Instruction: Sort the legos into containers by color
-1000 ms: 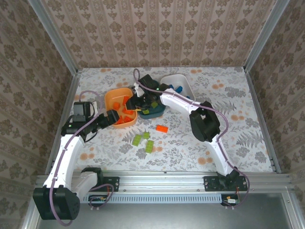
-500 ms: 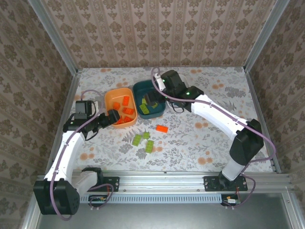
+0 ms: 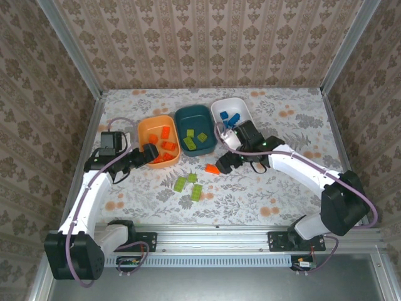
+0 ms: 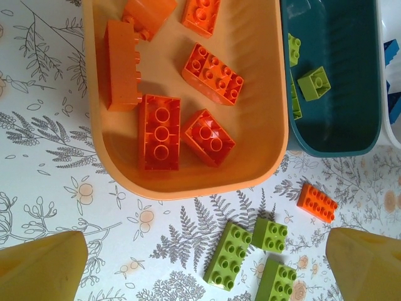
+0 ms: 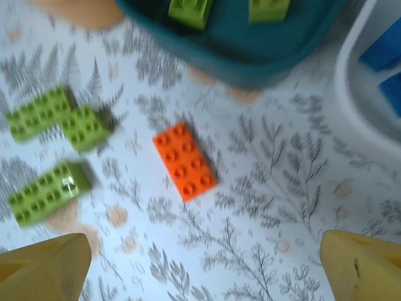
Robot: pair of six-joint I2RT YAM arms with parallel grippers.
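Three containers stand in a row at the back: an orange dish (image 3: 141, 130) with several orange legos (image 4: 212, 73), a teal dish (image 3: 194, 119) with lime green legos (image 4: 313, 83), and a white dish (image 3: 242, 106) with blue legos (image 3: 229, 118). A loose orange lego (image 5: 185, 160) lies on the table, with three green legos (image 3: 192, 186) to its left. My right gripper (image 5: 203, 269) hangs open just right of the orange lego, nothing between its fingers. Over the near edge of the orange dish my left gripper (image 3: 149, 154) is open and empty.
Metal posts and patterned walls close in the floral table on three sides. In the right wrist view the teal dish (image 5: 250, 59) and white dish (image 5: 360, 81) sit just beyond the loose orange lego. Bare tabletop (image 3: 294, 135) spreads to the right.
My right gripper opened over the teal dish, then swung back toward the near side and now hangs by the loose orange lego. The left arm has stayed put.
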